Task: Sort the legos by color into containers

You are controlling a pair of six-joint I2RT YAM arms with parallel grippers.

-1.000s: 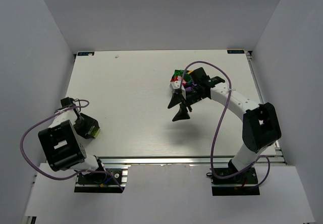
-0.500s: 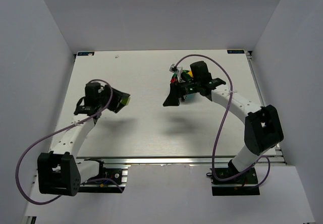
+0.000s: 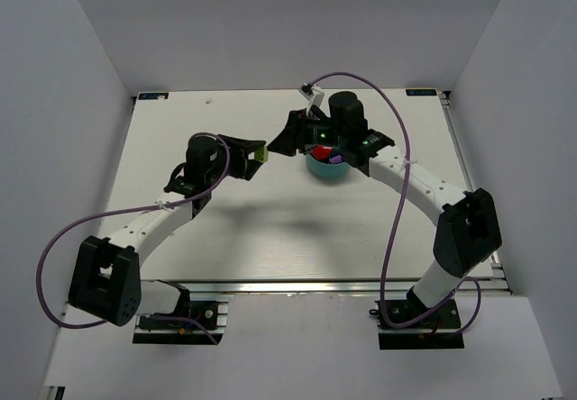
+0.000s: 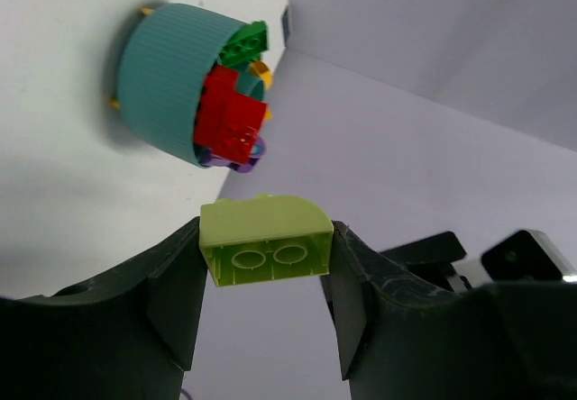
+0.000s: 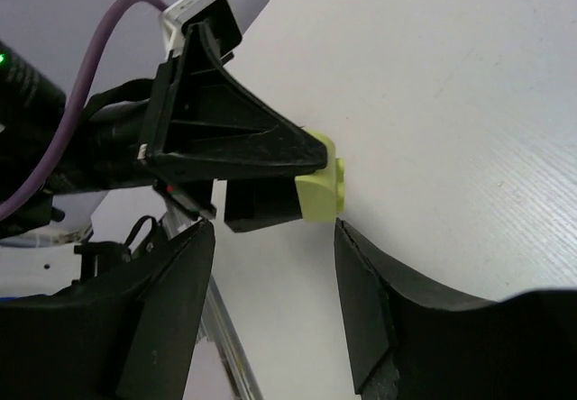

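Lime brick (image 4: pixel 266 238) clamped in left pincer (image 4: pixel 266 260) near teal bowl (image 4: pixel 158 76); right pincer (image 5: pixel 275 242), held apart and empty, could be struck, the brick being knocked loose.

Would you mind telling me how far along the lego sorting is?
Done: red, green and purple bricks sit in the teal bowl. In hand: the left gripper holds a lime brick in the air, facing the open right gripper near the bowl. Left: that brick must reach the bowl; no other loose bricks show.
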